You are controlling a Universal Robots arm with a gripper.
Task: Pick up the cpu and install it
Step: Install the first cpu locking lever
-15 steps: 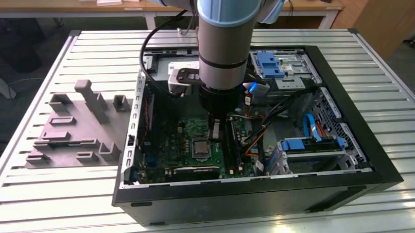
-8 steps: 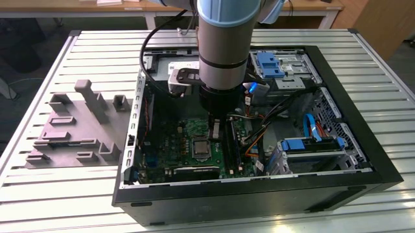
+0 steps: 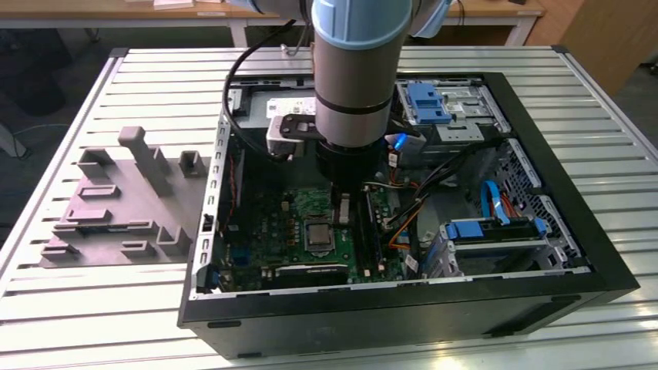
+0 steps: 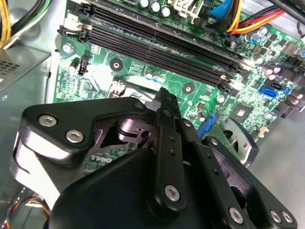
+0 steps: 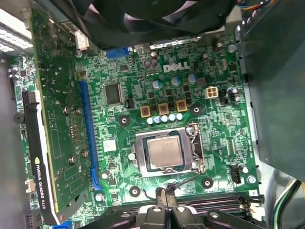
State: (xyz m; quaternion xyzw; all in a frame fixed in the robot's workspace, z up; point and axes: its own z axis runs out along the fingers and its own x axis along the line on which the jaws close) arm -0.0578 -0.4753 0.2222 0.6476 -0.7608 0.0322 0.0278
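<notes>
The cpu (image 5: 163,150) is pale silvery-beige with a darker rim; the circuit board (image 5: 219,129) is green, the gripper (image 4: 162,102) black.

A robotics lab or workshop: open PC case (image 3: 411,301) on slatted metal table (image 3: 92,301), grey fixture (image 3: 113,208) beside, desks behind.

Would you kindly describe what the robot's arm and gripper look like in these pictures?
In the exterior view the arm is a thick grey cylinder with a pale blue cap and a black cable alongside. In the second wrist view the gripper is matte black, built of rounded linkage plates joined by silver screws.
</notes>
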